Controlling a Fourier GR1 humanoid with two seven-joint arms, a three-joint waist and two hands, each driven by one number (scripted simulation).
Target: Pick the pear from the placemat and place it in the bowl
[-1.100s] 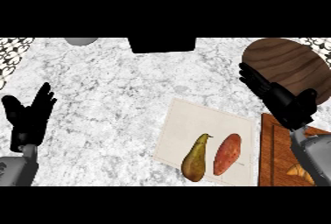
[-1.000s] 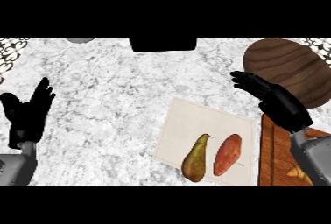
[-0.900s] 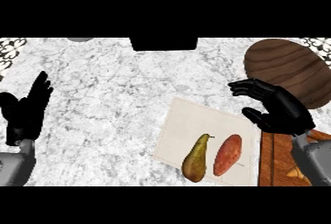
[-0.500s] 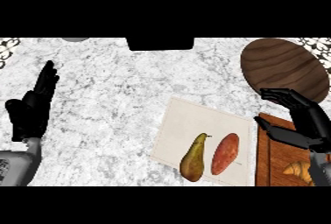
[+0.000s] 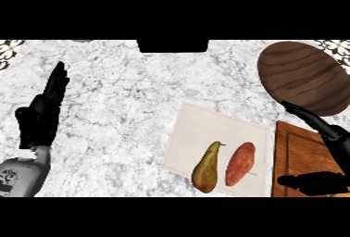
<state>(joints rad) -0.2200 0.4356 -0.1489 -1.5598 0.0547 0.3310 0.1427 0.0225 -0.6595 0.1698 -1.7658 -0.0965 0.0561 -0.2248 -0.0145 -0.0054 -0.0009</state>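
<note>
Black right hand [image 5: 336, 143] spreads wide — holding nothing — above the wooden board [image 5: 295, 152], apart from the pear [image 5: 207, 166] on the placemat [image 5: 215, 132].

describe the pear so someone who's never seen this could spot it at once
On the marble counter, find the pale placemat right of centre. Two things lie on it side by side; the pear is the left one, green-brown with a narrow neck, not the reddish-orange sweet potato.
</note>
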